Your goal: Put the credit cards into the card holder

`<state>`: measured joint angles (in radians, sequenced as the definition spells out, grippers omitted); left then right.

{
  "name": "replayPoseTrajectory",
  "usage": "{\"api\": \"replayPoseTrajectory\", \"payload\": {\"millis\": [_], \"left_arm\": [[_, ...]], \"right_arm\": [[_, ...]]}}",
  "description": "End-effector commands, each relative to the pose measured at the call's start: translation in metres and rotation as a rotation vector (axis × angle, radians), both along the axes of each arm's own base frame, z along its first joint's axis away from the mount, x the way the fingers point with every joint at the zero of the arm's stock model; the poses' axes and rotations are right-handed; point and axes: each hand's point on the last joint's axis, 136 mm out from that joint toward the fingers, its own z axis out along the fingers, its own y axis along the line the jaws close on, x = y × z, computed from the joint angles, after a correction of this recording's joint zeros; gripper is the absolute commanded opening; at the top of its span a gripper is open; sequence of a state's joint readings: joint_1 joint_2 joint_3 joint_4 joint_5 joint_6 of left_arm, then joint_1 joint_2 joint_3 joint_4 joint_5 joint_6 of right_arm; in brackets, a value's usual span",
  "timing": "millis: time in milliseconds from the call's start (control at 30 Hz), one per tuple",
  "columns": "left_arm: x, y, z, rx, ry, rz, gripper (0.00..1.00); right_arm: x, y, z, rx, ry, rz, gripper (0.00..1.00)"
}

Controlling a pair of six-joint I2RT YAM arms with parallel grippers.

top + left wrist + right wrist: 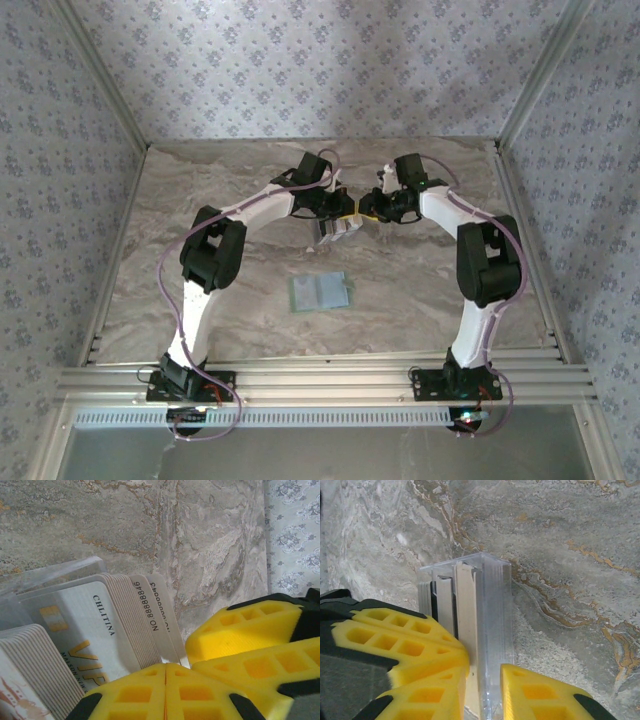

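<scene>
On the overhead camera, both arms bend inward so that the left gripper point(343, 211) and the right gripper point(363, 213) meet above the grey-beige marbled table point(200, 210), over its middle and toward the far edge. Directly under them stands a small clear plastic box point(335, 229). Inside it the thin, shiny credit cards point(82, 630), white, silvery and beige, are packed upright on edge in rows. The front white card carries gold "VIP" lettering and a gold patch. Two cards behind it show a printed number along one side.

On my left wrist camera the yellow fingers are clenched, pads pressed together with no gap. Their tips sit right at the cards' upper edges. I cannot tell whether a card is pinched between them. The right gripper's yellow fingers sit just beside them, over the same end of the stack.

On my right wrist camera the jaws stand parted and released, loosely straddling the box's clear end wall and a beige card just inside it. The finger on the card side rests against that card, with the left gripper's tips touching the same card just above.

The flat, matte, pale sage-green, squarish card holder point(318, 292) lies on the middle of the table, closer to the near edge than the box. It is well apart from the box and both grippers.
</scene>
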<state>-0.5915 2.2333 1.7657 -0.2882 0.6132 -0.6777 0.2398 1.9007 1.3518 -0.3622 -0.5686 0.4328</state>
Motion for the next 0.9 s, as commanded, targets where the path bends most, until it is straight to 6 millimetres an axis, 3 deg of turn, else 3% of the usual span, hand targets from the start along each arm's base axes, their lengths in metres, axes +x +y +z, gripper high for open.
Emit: {"api": "replayPoseTrajectory", "payload": {"millis": [0,867], "left_arm": [[-0.0053,0.0048,-0.0246,0.062,0.034,-0.003,0.07],[-0.0044,0.0071,-0.0261,0.061,0.039,0.0,0.07]], "right_arm": [[0.0091,0.0011,0.003,0.019,-0.007,0.007,0.26],[0.0103,0.0053,0.0111,0.084,-0.015,0.012,0.0]]}}
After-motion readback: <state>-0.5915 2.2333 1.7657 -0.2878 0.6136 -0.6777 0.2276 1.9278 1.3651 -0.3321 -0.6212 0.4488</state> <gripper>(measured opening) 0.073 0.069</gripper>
